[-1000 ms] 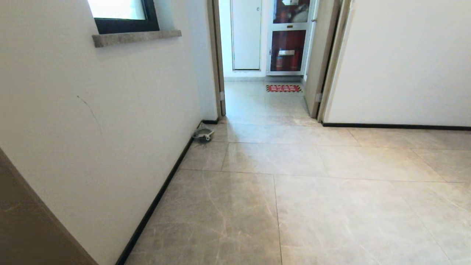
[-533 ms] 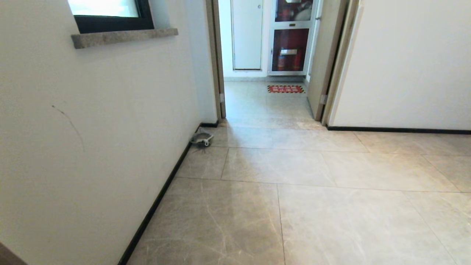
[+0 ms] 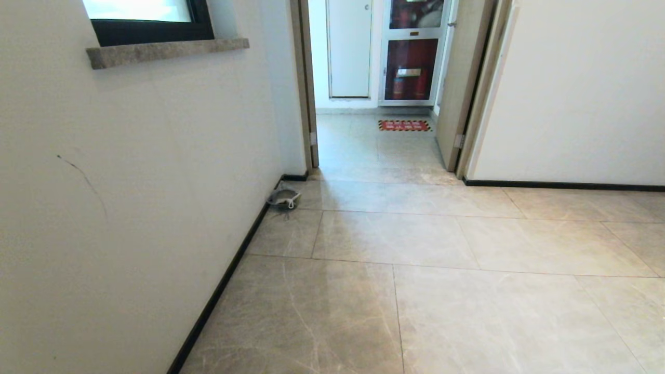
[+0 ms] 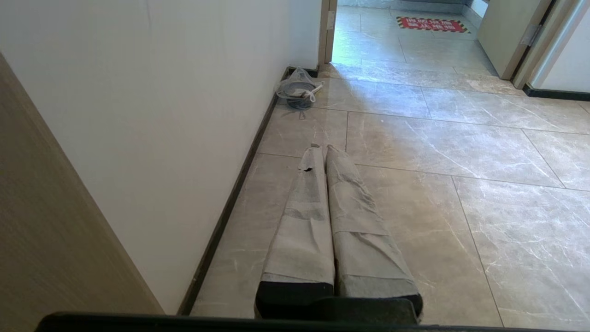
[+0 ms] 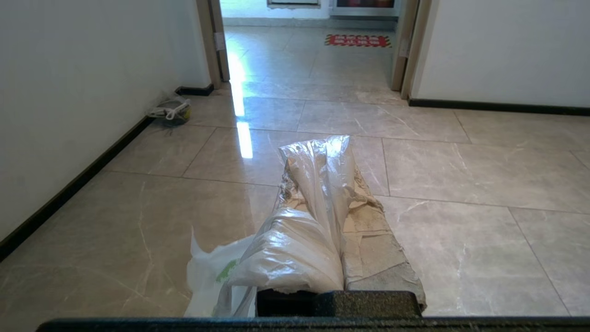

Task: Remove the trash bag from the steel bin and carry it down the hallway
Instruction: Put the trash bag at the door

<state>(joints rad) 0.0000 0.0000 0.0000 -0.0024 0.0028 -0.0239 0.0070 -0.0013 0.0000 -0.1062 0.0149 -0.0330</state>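
1. We see a small grey bundle (image 3: 284, 198) on the floor against the black baseboard (image 3: 223, 283).
2. We see a red floor mat (image 3: 404, 125) beyond the open doorway.
3. We see a stone window sill (image 3: 166, 50) on the left wall.

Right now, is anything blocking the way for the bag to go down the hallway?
Nothing visible blocks it. The right gripper is shut on the trash bag. The hallway tiles ahead lie bare up to the open doorway. Only a small bagged bundle sits by the left baseboard, off to the side.

The hallway (image 3: 415, 291) of glossy marbled tiles runs toward an open doorway at upper centre. A small dark object (image 3: 283, 198) lies by the baseboard, left of centre; a red floor mat (image 3: 404, 125) lies beyond the door.
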